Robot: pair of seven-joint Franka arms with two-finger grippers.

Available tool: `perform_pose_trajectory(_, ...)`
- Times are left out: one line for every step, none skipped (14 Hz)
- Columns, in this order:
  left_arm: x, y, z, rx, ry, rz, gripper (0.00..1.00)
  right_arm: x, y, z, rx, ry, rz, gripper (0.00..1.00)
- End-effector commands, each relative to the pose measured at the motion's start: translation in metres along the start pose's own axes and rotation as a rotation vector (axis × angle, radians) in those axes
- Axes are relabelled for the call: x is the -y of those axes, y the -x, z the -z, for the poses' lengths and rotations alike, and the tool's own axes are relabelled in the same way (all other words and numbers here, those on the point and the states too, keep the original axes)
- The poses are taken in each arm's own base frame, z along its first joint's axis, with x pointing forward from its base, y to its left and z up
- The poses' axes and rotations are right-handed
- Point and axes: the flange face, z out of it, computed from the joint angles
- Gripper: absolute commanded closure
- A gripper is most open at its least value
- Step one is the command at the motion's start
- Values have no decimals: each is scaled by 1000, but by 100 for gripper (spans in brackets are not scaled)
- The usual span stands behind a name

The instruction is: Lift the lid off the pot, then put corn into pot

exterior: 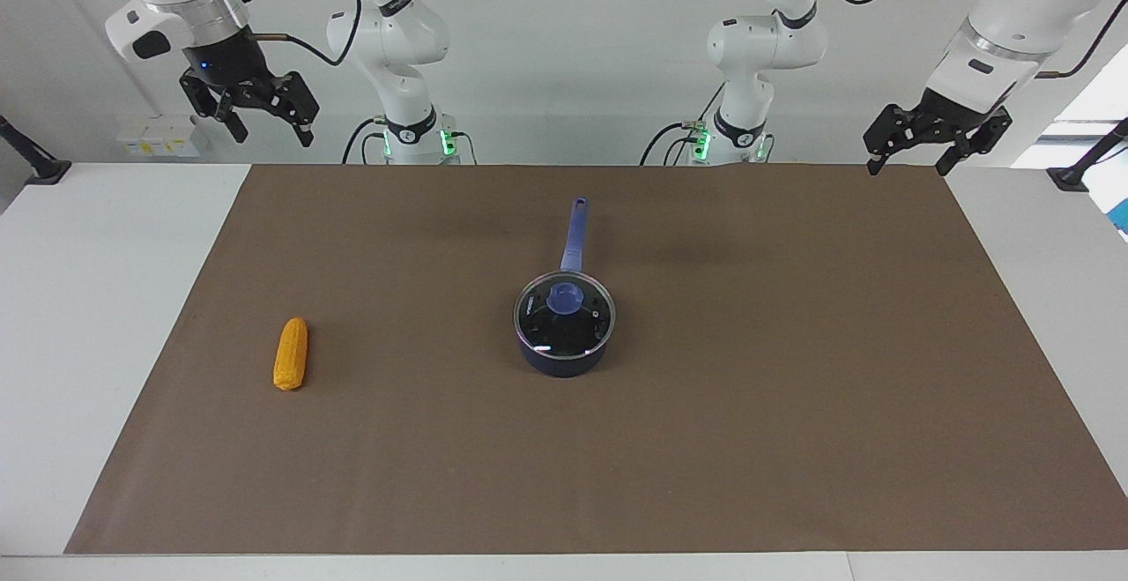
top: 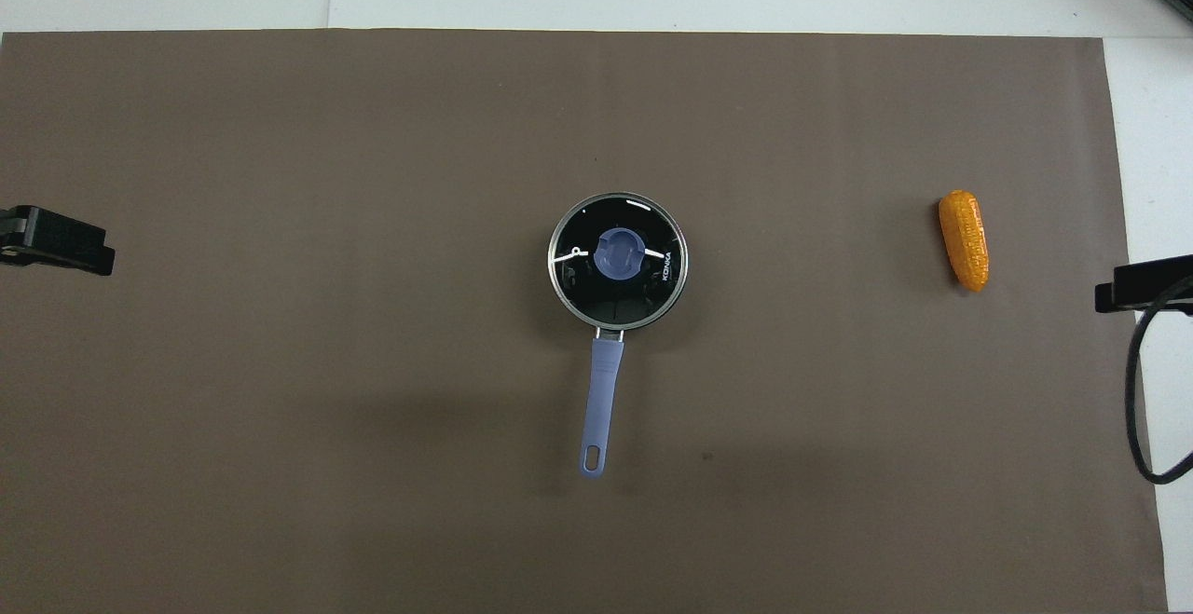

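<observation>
Both grippers hang in the air at the two ends of the brown mat (exterior: 793, 405). The left gripper (exterior: 909, 152) is by the middle of the mat's edge at the left arm's end, its fingers spread apart and holding nothing. The right gripper (exterior: 271, 129) is by the middle of the mat's edge at the right arm's end, its fingers likewise spread and empty. Nearer in, the pot's handle (exterior: 573, 233) sticks out above the mat pointing toward the robots. The pot (exterior: 564, 361) stands at the middle of the mat with the lid (exterior: 564, 316) seated flat on its rim, blue knob (top: 619, 253) at the centre. The corn (exterior: 291, 353) lies on the mat at about the pot's distance from the robots, well apart from it toward the right arm's end, near the mat's edge.
</observation>
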Motion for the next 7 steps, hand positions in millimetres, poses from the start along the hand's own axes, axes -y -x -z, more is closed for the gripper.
perform_pose_trajectory(-3,6,1,-5,17,-14,0,3,12,9,19,-12,10,0)
perform_pose_trajectory(-7,4,-2,-10,18,-19,0,-1,18,11,35,2,15,0)
perform_pose_trajectory(-8,3,-6,-12,23,0,0,-4,20,12,27,1,14,0)
perform_pose_trajectory(-13,1,-9,-16,22,27,0,-5,16,3,33,4,14,0)
perform_pose_trajectory(-23,0,-19,-2,22,15,0,-8,13,-12,54,5,15,0)
perform_pose_trajectory(-26,-1,-26,1,22,1,0,-18,11,-33,77,4,21,0)
perform_pose_trajectory(-38,0,-34,3,20,-20,0,-25,6,-54,69,2,37,0)
